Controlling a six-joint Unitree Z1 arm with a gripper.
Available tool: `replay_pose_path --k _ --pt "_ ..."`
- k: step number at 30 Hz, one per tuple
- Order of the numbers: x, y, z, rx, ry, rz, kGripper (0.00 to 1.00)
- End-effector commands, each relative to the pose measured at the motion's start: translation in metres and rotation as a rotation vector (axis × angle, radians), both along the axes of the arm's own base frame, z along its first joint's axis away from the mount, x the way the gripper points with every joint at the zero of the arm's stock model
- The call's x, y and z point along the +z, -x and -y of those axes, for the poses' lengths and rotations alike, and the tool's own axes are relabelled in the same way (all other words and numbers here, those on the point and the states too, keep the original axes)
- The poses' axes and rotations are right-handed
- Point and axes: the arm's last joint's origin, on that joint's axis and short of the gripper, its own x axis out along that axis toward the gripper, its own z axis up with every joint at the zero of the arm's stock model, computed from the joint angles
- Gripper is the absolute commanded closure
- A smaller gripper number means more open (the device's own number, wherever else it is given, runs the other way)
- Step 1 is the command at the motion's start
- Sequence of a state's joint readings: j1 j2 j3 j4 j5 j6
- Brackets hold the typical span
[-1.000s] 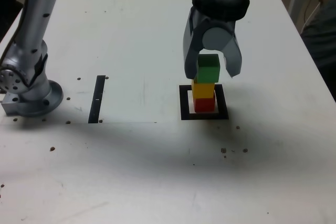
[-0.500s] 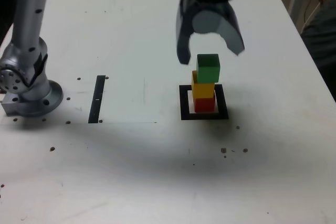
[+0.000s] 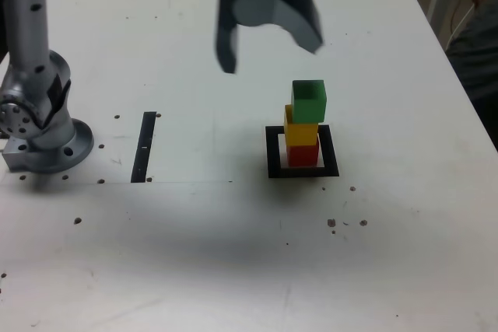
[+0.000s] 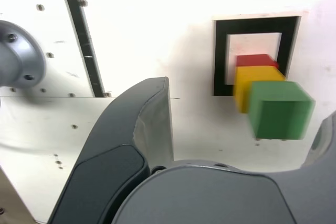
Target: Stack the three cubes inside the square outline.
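Three cubes stand stacked in the black square outline (image 3: 273, 153) (image 4: 219, 51): the red cube (image 3: 303, 154) (image 4: 253, 61) at the bottom, the yellow cube (image 3: 301, 131) (image 4: 245, 82) on it, the green cube (image 3: 309, 101) (image 4: 277, 109) on top, set slightly toward the exterior view's right. My gripper (image 3: 268, 40) hangs open and empty above the table, up and toward the exterior view's left of the stack, touching no cube. One dark finger (image 4: 142, 129) fills much of the wrist view.
The arm's grey base (image 3: 43, 126) stands at the exterior view's left, also seen as a grey base (image 4: 18, 59) in the wrist view. A thin black strip (image 3: 143, 145) (image 4: 83, 43) lies between base and outline. A person's sleeve (image 3: 475, 44) shows at the right edge. Small dark specks dot the white table (image 3: 233, 254).
The gripper rose and moved to the exterior view's left, away from the stack. The three cubes stayed in place.
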State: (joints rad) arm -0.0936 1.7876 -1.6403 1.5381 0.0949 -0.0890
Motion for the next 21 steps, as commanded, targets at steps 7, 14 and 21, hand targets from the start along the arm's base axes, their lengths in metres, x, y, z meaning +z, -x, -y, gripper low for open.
replay_pose_path --k 7,14,21 --pt "-0.021 0.053 -0.008 0.027 -0.006 0.004 0.00" --pt "-0.047 0.096 -0.013 0.056 0.001 -0.024 0.00" --pt "-0.075 0.128 -0.015 0.071 0.009 -0.065 0.00"
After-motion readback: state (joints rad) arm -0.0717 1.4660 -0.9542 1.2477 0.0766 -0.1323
